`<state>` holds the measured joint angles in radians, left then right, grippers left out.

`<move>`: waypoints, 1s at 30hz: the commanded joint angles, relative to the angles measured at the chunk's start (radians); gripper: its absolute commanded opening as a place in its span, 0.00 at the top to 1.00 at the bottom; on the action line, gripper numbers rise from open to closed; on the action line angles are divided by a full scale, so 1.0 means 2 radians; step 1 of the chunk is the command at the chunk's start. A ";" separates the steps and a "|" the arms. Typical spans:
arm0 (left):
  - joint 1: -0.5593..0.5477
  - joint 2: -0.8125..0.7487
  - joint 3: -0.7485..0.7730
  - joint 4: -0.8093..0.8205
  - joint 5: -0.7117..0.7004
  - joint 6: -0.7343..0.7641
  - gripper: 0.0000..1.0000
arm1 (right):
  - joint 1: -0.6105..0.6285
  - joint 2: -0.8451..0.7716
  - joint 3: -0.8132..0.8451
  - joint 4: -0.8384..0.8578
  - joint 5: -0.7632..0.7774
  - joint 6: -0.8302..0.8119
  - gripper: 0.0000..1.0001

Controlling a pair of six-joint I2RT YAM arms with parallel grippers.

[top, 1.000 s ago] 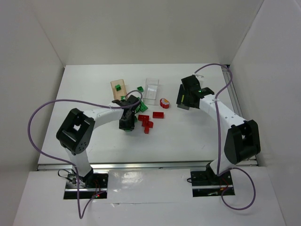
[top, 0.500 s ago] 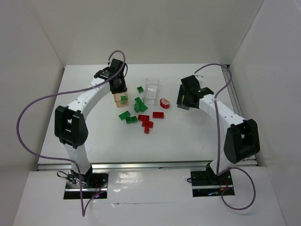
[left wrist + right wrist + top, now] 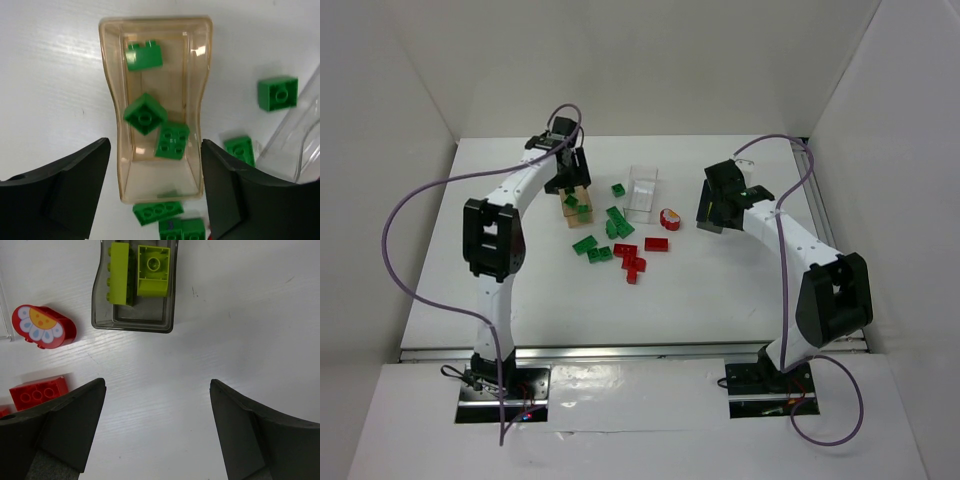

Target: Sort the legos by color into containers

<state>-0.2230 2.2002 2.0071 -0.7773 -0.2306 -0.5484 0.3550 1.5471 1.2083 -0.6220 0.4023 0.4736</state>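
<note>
Bricks in red lie nearest the bases, a loose cluster about midway between the two arms; none is in a box. Loose green legos sit just beyond, on the left arm's side. Further out on the right, the right gripper hangs near the dark container, jaws spread, nothing held; yellow-green bricks lie inside it, and a flowered red brick sits beside it. Left gripper hangs straight over the tan container, jaws spread wide and empty; three green bricks lie in the box below. The clear container stands just to the right of it.

One stray green brick lies just off the tan box's near end, base-ward of the left claw; its long axis runs about jaw to jaw, so I judge a wrist turn is needed to pinch its short side; the left arm is nearer.
</note>
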 commanded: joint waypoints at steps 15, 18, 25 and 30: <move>-0.134 -0.238 -0.352 0.041 -0.022 -0.057 0.31 | 0.008 0.001 0.003 0.016 -0.002 0.005 0.08; -0.134 -0.221 -0.370 0.048 0.008 -0.045 0.26 | 0.008 0.001 0.003 0.016 -0.008 0.005 0.08; -0.129 -0.181 -0.380 0.069 0.028 -0.096 0.29 | 0.013 0.006 0.003 0.020 -0.008 0.005 0.08; -0.120 -0.130 -0.332 0.069 0.022 -0.106 0.29 | 0.013 0.006 0.003 0.020 -0.003 0.000 0.08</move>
<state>-0.4770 1.9038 1.2926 -0.6571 -0.1894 -0.7197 0.3710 1.5517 1.2057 -0.6201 0.3817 0.4770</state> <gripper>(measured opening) 0.715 0.918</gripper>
